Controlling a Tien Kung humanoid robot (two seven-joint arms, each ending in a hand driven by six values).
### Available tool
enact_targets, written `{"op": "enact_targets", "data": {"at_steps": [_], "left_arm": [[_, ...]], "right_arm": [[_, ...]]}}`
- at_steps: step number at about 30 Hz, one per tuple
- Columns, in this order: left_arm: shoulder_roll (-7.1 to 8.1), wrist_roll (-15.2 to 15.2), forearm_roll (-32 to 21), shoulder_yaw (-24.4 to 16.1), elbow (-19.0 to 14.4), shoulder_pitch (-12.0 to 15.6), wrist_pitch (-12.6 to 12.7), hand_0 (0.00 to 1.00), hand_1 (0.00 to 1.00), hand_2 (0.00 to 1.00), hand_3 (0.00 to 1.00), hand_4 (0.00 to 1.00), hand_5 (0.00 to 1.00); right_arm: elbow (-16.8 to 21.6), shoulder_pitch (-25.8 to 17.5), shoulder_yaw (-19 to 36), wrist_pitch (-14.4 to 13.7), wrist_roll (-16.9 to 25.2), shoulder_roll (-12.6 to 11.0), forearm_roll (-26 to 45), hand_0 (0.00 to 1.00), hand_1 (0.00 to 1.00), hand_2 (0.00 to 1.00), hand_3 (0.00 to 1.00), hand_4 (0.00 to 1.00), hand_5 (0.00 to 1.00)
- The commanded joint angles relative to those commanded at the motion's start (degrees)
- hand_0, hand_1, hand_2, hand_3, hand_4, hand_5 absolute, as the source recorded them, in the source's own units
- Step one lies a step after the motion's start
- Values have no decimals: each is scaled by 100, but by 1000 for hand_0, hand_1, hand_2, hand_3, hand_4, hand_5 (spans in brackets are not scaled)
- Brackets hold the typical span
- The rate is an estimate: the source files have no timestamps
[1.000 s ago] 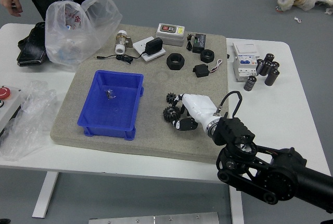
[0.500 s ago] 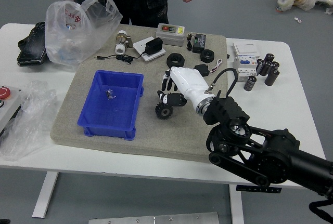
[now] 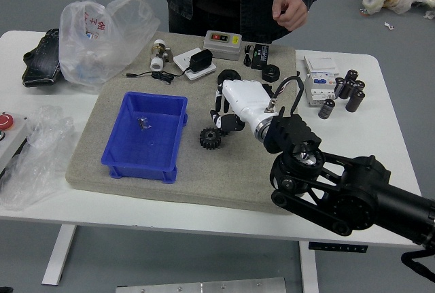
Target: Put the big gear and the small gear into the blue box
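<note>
My right hand (image 3: 222, 111) is over the mat, just behind and to the right of the big gear, its fingers spread and no grasped object visible. The dark toothed big gear (image 3: 210, 138) lies on the mat to the right of the blue box (image 3: 116, 132). I cannot make out the small gear clearly; the hand covers the area beside the big gear. A small metallic piece lies inside the box. My left hand is out of view.
Black rings (image 3: 270, 73), an adapter (image 3: 201, 60) and a grey case (image 3: 223, 45) lie behind the hand. Plastic bags (image 3: 102, 38) are at left, dark cylinders (image 3: 326, 109) at right. A person stands at the far side, one hand (image 3: 290, 13) above the table edge.
My right hand has moved away from the gears toward the back. The big gear has shifted slightly left and back. The person has come from the left to the table's far middle.
</note>
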Motion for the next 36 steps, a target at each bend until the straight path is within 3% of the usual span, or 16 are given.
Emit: {"op": "enact_targets", "data": {"at_steps": [1,2,11,24,25,31,32,36], "left_arm": [[-1,-2,1,1,1,-3,0,647,626,584,690,726,393],[-3,-7,-4,6,2,-8,1,647,626,584,690,726,393],[-1,-9,5,9,2,-20,-4,647,626,584,690,726,393],[-5,15,40,-19,-7,-20,-10,647,626,584,689,726,393],[-6,20,43,-23,-9,-17,-10,647,626,584,689,726,393],[-4,36,50,-38,-14,-2,-9,647,626,584,689,726,393],[-4,33,49,-38,-14,-5,-9,647,626,584,689,726,393],[1,20,40,-30,-11,-15,-4,647,626,584,689,726,393]], "right_arm": [[-14,-10,-25,70,-32,4,-2,278,476,751,801,811,352],[-34,-20,-54,122,-39,10,6,281,483,912,972,884,378],[-286,37,-364,143,-35,99,169,281,476,912,974,888,377],[-1573,494,-1283,-137,281,555,853,281,464,860,905,896,389],[-1623,513,-1316,-164,304,577,876,392,624,842,905,885,384],[-1869,625,-1505,-275,445,710,996,392,624,842,905,885,384],[-1896,633,-1531,-287,465,722,1013,448,667,758,672,590,215],[-1964,636,-1617,-352,543,743,1075,448,667,758,672,590,215]]}}
